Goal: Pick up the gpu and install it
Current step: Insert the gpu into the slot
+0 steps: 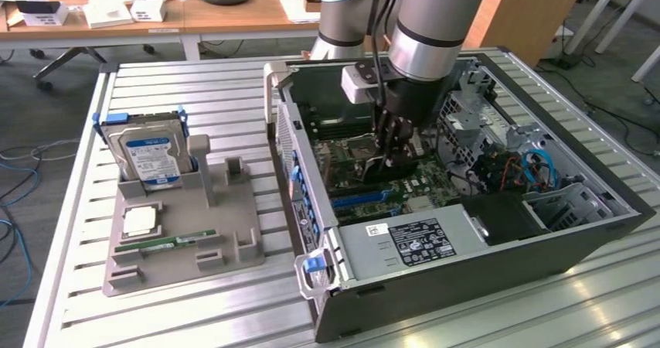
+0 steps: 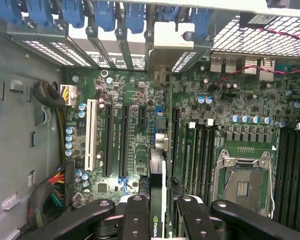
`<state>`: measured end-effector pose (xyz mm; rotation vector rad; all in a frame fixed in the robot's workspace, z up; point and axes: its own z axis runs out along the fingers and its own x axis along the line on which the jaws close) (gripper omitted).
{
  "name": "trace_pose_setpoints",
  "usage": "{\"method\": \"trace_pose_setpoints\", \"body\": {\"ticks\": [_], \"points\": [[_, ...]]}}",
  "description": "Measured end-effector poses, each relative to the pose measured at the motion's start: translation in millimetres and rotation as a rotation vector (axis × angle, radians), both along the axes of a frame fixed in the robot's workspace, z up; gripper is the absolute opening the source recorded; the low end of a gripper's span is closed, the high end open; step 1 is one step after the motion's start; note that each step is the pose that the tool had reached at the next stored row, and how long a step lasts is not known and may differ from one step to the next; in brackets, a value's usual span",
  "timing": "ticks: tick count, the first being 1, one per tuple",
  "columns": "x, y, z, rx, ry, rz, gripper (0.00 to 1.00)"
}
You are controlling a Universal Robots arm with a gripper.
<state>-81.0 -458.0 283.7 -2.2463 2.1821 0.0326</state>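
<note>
Wood desk [image 1: 247, 19] at bk, grey floor [image 1: 36, 116] w/ loose cables [image 1: 15, 162].

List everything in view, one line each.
computer case: one, black, on the metal table
motherboard: one, green, inside the case
power supply: one, silver, inside the case
tray: one, grey, on the table beside the case
hard drive: one, silver, upright in the tray
processor: one, silver, in the tray
memory stick: one, green, in the tray
gpu: one, black, edge-on in the claw over the motherboard
arm: one, silver-grey, reaching into the case
claw: one, black, shut on the gpu
</note>
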Motion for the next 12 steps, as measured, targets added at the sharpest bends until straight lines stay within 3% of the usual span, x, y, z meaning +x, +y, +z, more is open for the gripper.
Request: {"method": "trace_pose_setpoints", "body": {"ticks": [12], "points": [[-3.5, 0.3, -0.2, 0.0, 0.0, 0.0, 0.26]]}}
